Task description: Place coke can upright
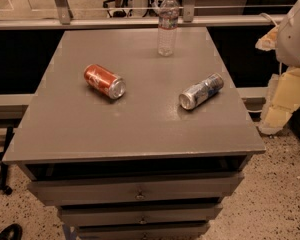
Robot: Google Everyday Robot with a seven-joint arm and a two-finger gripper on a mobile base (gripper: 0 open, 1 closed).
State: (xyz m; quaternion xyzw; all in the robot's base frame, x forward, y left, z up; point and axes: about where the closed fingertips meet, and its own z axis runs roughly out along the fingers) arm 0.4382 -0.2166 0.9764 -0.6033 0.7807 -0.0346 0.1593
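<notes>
The coke can (104, 81) is red with white lettering and lies on its side on the left middle of the grey table top (135, 129), its silver end facing the front right. My gripper (279, 106) hangs off the table's right edge, below the white arm housing (296, 31). It is well away from the can and holds nothing that I can see.
A silver-and-blue can (201, 91) lies on its side on the right of the table. A clear plastic water bottle (168, 24) stands upright at the back middle. Drawers (137, 191) are below the front edge. A railing runs behind the table.
</notes>
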